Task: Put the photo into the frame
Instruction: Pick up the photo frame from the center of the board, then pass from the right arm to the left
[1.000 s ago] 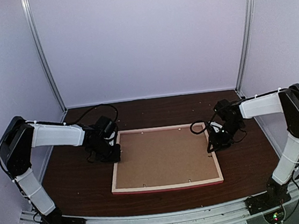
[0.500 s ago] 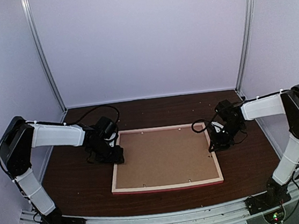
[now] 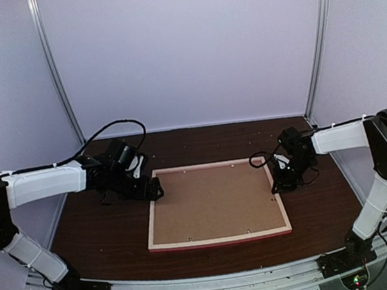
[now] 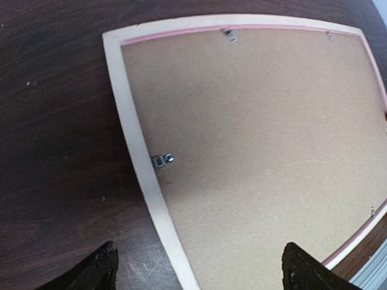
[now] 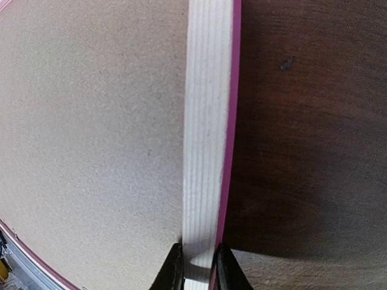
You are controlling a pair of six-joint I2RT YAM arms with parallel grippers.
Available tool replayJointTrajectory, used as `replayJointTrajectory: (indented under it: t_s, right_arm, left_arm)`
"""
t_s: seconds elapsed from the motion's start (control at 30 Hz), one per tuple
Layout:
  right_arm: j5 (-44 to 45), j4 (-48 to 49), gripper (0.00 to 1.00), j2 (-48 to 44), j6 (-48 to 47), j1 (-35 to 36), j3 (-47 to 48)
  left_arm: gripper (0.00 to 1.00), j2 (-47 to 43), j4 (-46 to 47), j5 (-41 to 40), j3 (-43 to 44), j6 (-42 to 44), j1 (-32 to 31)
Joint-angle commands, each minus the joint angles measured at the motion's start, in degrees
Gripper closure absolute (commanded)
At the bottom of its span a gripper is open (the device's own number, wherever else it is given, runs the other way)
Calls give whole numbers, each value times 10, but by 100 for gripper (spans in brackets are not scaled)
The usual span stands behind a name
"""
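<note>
A frame point(image 3: 220, 238) lies face down, centre. The right gripper point(image 5: 196, 266) pinches its right bar; the left gripper point(image 4: 198, 263) gapes wide, empty.

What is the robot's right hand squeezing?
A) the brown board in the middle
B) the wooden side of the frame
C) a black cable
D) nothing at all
B: the right wrist view shows the right hand closed on the pale wooden side bar of the frame.
</note>
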Motion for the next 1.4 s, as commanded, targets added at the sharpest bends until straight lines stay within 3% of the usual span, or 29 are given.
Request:
replayJointTrajectory:
  t_s: [0.0, 0.3, 0.5, 0.73, 0.93, 1.37]
  right_arm:
    - [-5, 16, 96, 14, 8, 1, 41]
    - [-47, -39, 100, 38, -13, 3, 139]
    - [-85, -68, 100, 40, -13, 3, 161]
    - [-122, -103, 100, 44, -20, 2, 186]
    - [-146, -114, 100, 37, -17, 2, 187]
    - [-168, -144, 100, 30, -28, 2, 186]
  left_arm:
    - [9, -17, 55, 19, 15, 46, -36]
    - [10, 61, 124, -2, 69, 217, -184]
    - [6, 145, 135, -60, 123, 378, -276]
    - [2, 225, 141, -133, 180, 489, -348]
    - [5, 280, 161, -234, 194, 524, -377]
    - [16, 299, 188, -345, 165, 560, -382]
